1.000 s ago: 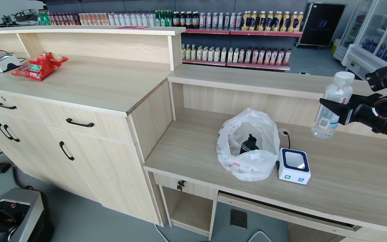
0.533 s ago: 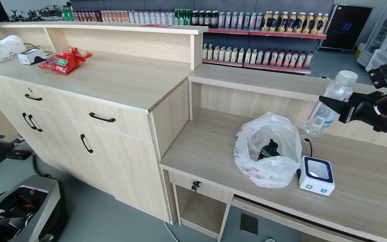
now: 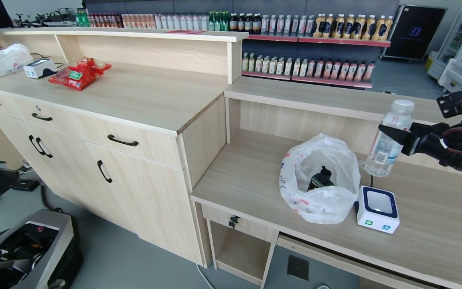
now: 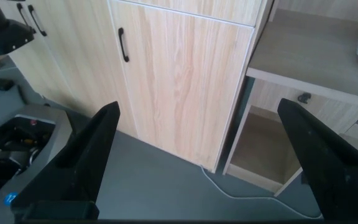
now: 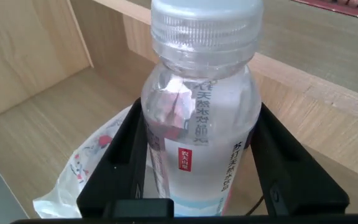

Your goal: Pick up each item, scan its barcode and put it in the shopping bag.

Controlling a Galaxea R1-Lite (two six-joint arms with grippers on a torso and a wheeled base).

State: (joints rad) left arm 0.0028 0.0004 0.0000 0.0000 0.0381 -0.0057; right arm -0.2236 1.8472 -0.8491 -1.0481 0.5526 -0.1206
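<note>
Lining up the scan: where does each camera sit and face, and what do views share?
Head view: on the head, facing forward and down over the counter; right arm at right, right gripper shut on the water bottle.
Left wrist view: on the left wrist, facing a cabinet door and floor; left gripper open.
Right wrist view: on the right wrist, facing the bottle and shopping bag; fingers flank the bottle.
Shared: head and right wrist views both show bottle and bag.
</note>
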